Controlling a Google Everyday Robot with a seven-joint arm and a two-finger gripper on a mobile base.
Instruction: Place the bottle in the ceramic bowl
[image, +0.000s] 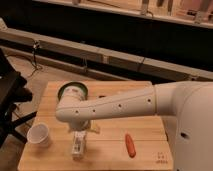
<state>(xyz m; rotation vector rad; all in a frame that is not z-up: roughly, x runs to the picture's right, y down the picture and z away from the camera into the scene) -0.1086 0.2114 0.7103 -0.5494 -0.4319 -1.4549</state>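
**Light:** we record light from above on the wooden table (147, 136), which reads warm and moderately bright. Behind the table the wall sinks to near black, while the floor at the left is light greyish tan.

**Highlights:** we note a pale sheen along the top of the white arm (115, 105) over the table. A whitish reflection sits inside the ceramic bowl (67, 91) at the table's back left.

**Shadows:** soft and short on the table beneath the arm. The gripper (84, 127) hangs in that shade over the table's left half and looks dark.

**Quality:** we find the whole view soft and grainy, with smeared outlines.
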